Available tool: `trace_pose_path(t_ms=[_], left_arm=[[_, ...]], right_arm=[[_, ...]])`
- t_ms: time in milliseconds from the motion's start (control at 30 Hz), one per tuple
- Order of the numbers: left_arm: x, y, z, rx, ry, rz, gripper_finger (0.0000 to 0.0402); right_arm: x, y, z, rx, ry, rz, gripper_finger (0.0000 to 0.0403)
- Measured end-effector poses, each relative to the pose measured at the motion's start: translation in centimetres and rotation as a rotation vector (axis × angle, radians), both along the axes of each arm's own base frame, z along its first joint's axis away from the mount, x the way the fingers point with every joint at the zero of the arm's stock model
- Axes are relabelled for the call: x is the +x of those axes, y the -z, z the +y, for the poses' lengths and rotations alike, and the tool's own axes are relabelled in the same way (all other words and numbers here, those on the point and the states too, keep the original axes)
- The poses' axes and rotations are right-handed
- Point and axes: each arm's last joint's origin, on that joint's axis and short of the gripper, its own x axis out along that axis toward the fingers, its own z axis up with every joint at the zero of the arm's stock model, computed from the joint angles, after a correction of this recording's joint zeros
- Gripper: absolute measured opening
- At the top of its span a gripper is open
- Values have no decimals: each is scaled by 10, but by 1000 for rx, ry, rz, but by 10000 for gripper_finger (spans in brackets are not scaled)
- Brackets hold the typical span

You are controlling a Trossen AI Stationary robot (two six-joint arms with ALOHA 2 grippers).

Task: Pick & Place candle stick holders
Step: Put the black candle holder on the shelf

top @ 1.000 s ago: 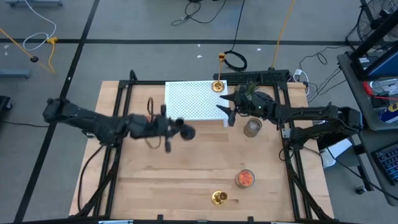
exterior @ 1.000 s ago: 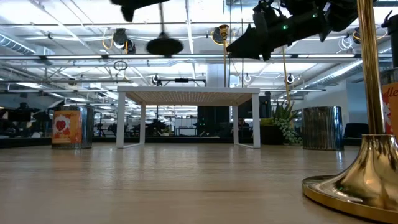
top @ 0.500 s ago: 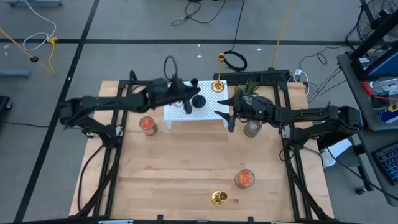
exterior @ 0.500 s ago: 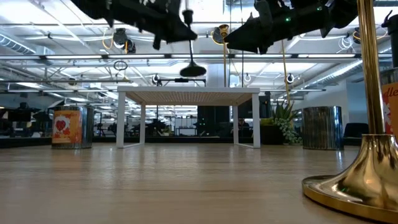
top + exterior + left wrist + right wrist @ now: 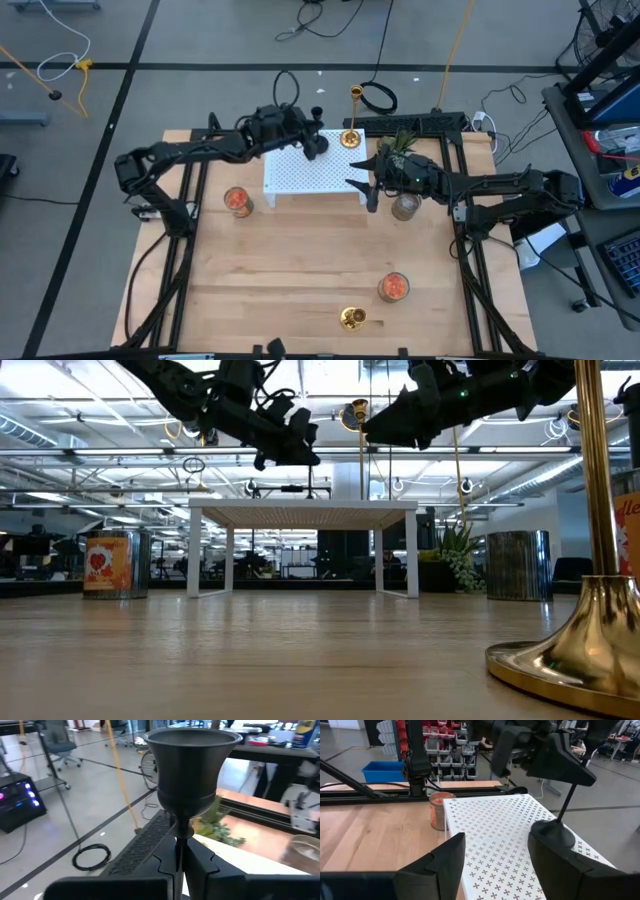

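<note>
Left gripper (image 5: 179, 865) clamped on black candlestick (image 5: 190, 770) stem over white rack (image 5: 310, 165), right gripper (image 5: 492, 852) half open, empty

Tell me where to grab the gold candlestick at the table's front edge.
The candlestick stands upright, so take its thin stem above the flared base, level from the side; the base looks too wide and sloped for the open right gripper.

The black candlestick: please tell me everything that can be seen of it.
The black candlestick is matte dark, seemingly metal: a flared cup, a thin stem, a round base. The left tool is shut on the stem under the cup. It is roughly upright, base over the white perforated shelf; contact is unclear.
</note>
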Motion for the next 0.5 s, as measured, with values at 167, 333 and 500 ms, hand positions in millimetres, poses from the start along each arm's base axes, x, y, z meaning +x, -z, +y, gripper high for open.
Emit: trace_pose_path(t_ms=[167, 333, 500], left_arm=[[-6, 1, 10, -6, -32, 10, 20], [-8, 4, 13, -20, -41, 35, 43], [-9, 4, 13, -20, -39, 39, 48]], right_arm=[[0, 0, 0, 1, 0, 1, 212], [0, 0, 0, 3, 0, 0, 212], [0, 0, 0, 3, 0, 0, 212]])
